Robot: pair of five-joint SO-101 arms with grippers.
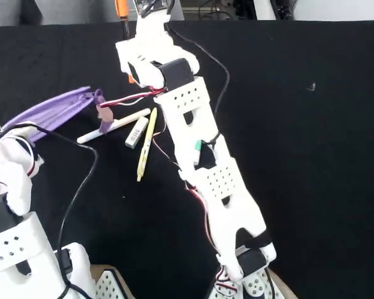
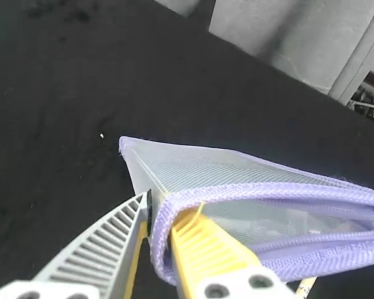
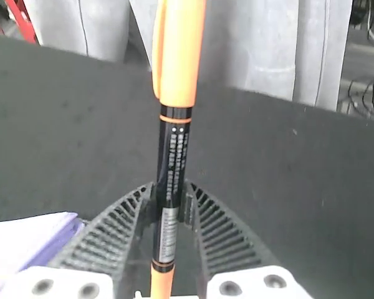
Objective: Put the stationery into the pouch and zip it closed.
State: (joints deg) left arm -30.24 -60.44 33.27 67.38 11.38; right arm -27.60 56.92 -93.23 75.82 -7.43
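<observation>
Pouch (image 1: 50,112) sits at the left of the black bench (image 1: 311,156) in the high view, its end near a white pen (image 1: 115,124), eraser (image 1: 136,132) and yellow pen (image 1: 146,146). Left wrist view: left jaws clamped on the pouch's rim. Right wrist view: right jaws clamped on an upright orange pen (image 3: 173,124).

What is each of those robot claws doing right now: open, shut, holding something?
Left gripper: closed on the rim of the purple pouch.
Right gripper: closed on an orange and black pen.
</observation>
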